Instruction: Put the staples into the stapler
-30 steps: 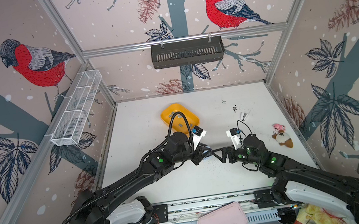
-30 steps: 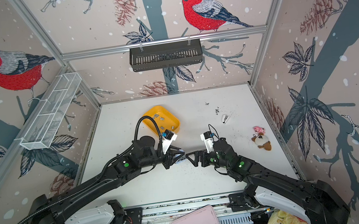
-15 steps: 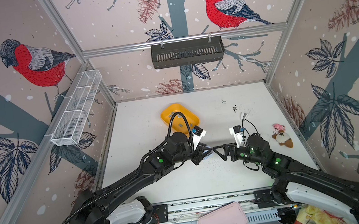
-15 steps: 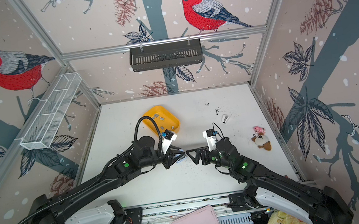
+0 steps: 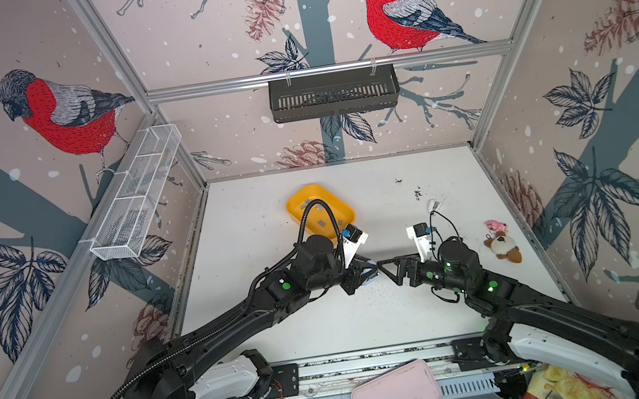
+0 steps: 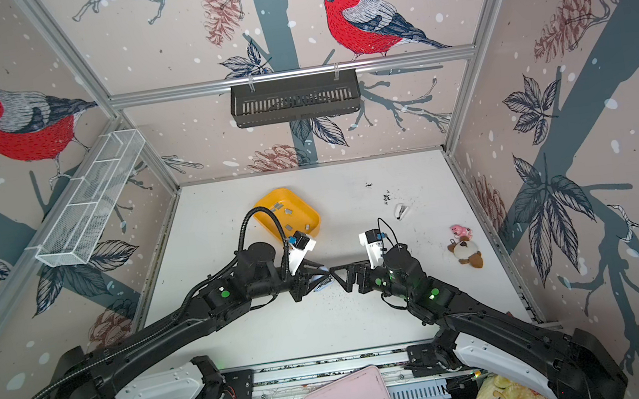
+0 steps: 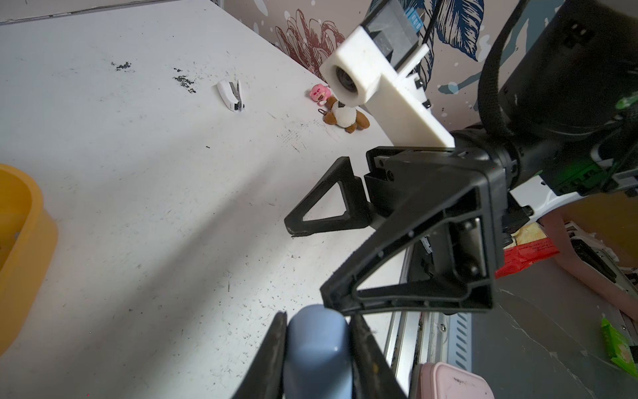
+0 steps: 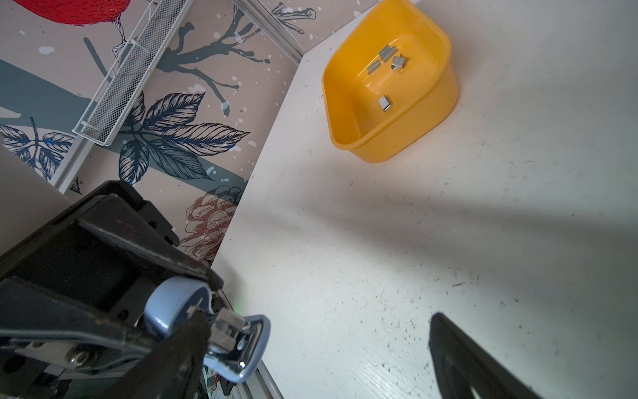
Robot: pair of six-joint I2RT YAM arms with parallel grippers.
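Observation:
My left gripper (image 5: pixel 361 278) (image 7: pixel 317 317) is shut on a small blue stapler (image 7: pixel 316 349) (image 8: pixel 172 304) and holds it above the middle of the table. The stapler's blue top and base stand apart, with the metal channel (image 8: pixel 229 324) showing between them. My right gripper (image 5: pixel 387 271) (image 8: pixel 310 328) faces it with its jaws wide open. One of its fingers (image 8: pixel 186 345) lies across the stapler's open end; I cannot tell whether it touches. The staples (image 8: pixel 384 103) (image 6: pixel 288 212) are several grey strips lying in the yellow tray (image 5: pixel 343 214) (image 8: pixel 435 103) behind the left arm.
A white mini stapler (image 7: pixel 229 95) (image 5: pixel 434 205) lies at the back right. A brown and white plush toy (image 5: pixel 502 245) and a small pink one (image 5: pixel 495 225) sit near the right wall. A pink box (image 5: pixel 396 396) rests on the front rail.
The right gripper has shifted slightly at the stapler's tip and its wrist has turned a little. It stays open. The left arm holds the stapler still.

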